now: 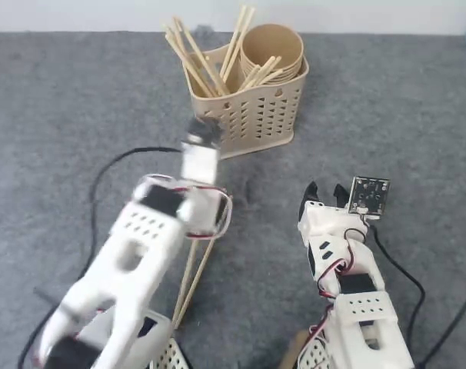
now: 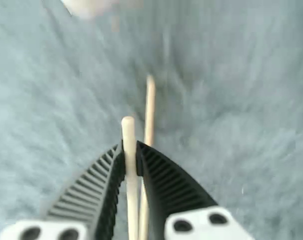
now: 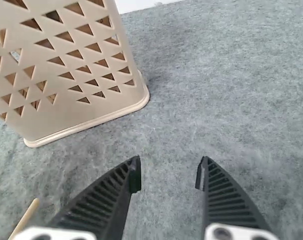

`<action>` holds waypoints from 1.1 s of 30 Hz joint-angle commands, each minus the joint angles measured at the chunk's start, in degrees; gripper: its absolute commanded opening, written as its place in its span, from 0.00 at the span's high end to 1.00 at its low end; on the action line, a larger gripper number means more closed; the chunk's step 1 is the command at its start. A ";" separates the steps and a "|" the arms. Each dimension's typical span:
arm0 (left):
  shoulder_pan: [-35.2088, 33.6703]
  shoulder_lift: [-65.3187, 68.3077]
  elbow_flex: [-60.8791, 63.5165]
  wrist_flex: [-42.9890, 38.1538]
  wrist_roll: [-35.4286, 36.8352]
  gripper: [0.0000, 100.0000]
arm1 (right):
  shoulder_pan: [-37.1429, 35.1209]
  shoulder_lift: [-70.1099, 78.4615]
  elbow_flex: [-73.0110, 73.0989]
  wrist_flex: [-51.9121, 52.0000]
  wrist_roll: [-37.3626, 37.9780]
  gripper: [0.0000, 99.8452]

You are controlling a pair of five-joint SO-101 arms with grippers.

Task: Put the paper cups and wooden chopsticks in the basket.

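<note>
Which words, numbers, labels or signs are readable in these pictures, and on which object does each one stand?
No text can be read.
The beige perforated plastic basket, the tan paper cup and the pale wooden chopsticks carry no print.
Any marks on the small black circuit board are too small to read.

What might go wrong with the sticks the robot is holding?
One of the two chopsticks in the left gripper looks barely pinched, so it might slip out. The basket is already crowded with other chopsticks and a paper cup, so the new ones might snag or bounce off.
</note>
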 commanded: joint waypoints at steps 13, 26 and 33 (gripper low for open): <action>-9.58 -42.29 2.42 -22.86 -0.62 0.99 | 0.66 -1.36 -0.26 0.31 1.14 0.81; -10.29 -37.89 3.12 -63.12 -0.53 0.99 | 0.57 -1.36 -0.26 0.31 1.14 0.81; -10.81 -12.04 -19.56 -63.03 -0.70 0.99 | 0.57 -1.36 -0.26 0.31 1.14 0.81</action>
